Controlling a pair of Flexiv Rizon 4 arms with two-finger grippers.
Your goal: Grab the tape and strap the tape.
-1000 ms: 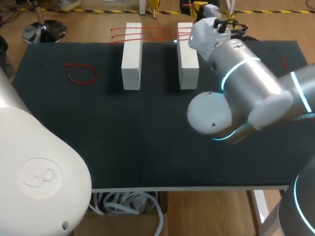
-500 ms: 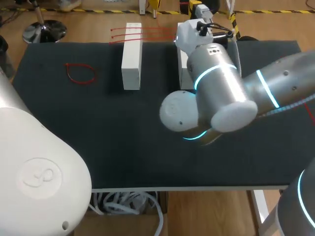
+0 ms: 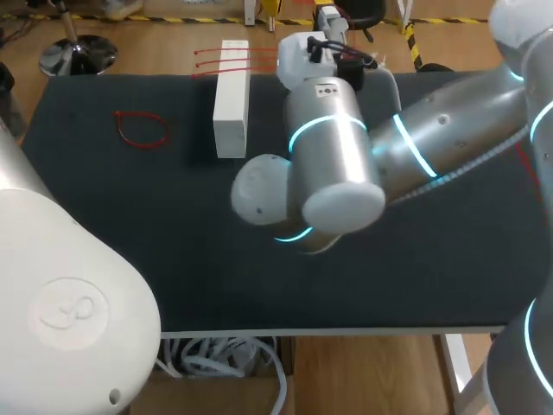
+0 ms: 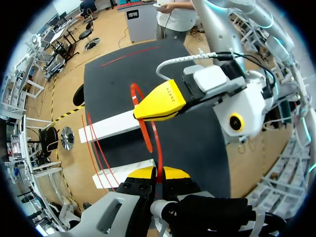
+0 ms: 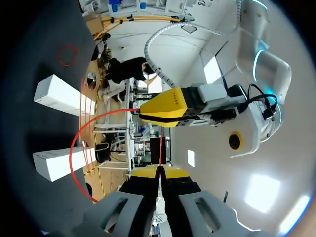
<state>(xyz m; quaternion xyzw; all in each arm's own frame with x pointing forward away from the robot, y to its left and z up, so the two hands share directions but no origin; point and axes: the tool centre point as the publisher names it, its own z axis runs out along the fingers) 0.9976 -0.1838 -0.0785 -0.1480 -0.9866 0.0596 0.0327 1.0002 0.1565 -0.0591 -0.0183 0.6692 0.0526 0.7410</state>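
A red tape, thin like a cable tie, hangs in the air above the table, bent into a loop. In the left wrist view my left gripper is shut on one end of it. My right gripper faces it a little ahead, its yellow tips closed on the tape's other part. The right wrist view shows the same from the other side: my right gripper pinches the tape, and my left gripper holds it ahead. In the head view my right arm lies across the table's middle and both grippers are partly hidden.
Two white blocks stand on the black table, with straight red ties laid across them. The head view shows only the left block. A closed red loop lies at the far left. My left arm fills the near left corner.
My right arm has swung left across the table and now covers the right white block. The things on the table have not moved.
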